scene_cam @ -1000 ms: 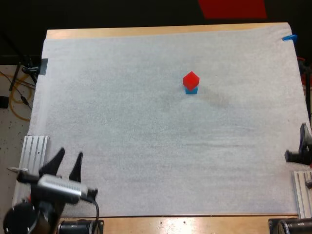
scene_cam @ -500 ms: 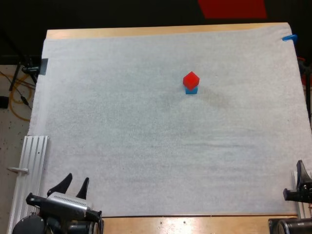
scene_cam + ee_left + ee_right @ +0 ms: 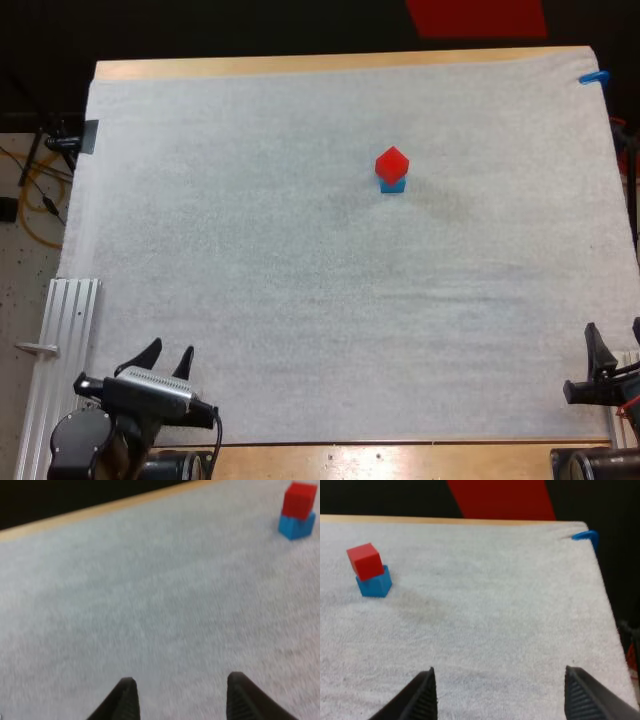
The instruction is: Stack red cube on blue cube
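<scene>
The left pincer point(image 3: 171, 348) is seen released at the near left corner of the white mat point(image 3: 300, 280), its two black fingers point(image 3: 125, 700) spread apart with only bare mat between them; the right pincer point(image 3: 613, 328) is likewise seen released at the mat's near right edge, its tips held wide and clear of any thing; nothing is grasped by either pincer, and the two are placed well apart from each other, at opposite ends of the mat's near side; both are pointed forward over the mat, and a broad stretch of uncovered mat is left between each of them and the cubes; farther out, on the far half of the mat and somewhat right of its middle, the red cube point(image 3: 392, 162) is found resting on top of the blue cube point(image 3: 392, 185), the two touching, the red one turned a little out of line with the blue one beneath it; the blue cube is set flat on the mat; the stack is placed nearer the right pincer's side than the left's; beyond it, the wooden counter point(image 3: 300, 65) is shown as a narrow strip along the mat's far edge.
</scene>
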Robot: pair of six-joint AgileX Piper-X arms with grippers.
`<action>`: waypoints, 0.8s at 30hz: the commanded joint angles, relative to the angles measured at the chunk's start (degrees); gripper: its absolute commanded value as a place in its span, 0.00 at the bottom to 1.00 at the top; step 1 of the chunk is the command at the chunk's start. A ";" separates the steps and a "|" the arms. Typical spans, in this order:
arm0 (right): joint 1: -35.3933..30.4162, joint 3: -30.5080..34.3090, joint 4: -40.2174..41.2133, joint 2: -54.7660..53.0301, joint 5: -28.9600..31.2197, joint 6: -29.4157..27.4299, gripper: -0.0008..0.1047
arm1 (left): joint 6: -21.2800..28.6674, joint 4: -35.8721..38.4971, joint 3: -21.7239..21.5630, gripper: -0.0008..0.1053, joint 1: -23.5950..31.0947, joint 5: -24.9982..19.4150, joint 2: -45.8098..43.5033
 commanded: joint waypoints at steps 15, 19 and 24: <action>-0.17 1.45 -1.32 -2.57 -0.90 0.59 0.52 | -0.54 -4.33 1.12 0.39 0.04 0.08 -7.91; -0.17 1.45 -1.32 -2.57 -0.90 0.59 0.52 | -0.54 -4.33 1.12 0.39 0.04 0.08 -7.91; -0.17 1.45 -1.32 -2.57 -0.90 0.59 0.52 | -0.54 -4.33 1.12 0.39 0.04 0.08 -7.91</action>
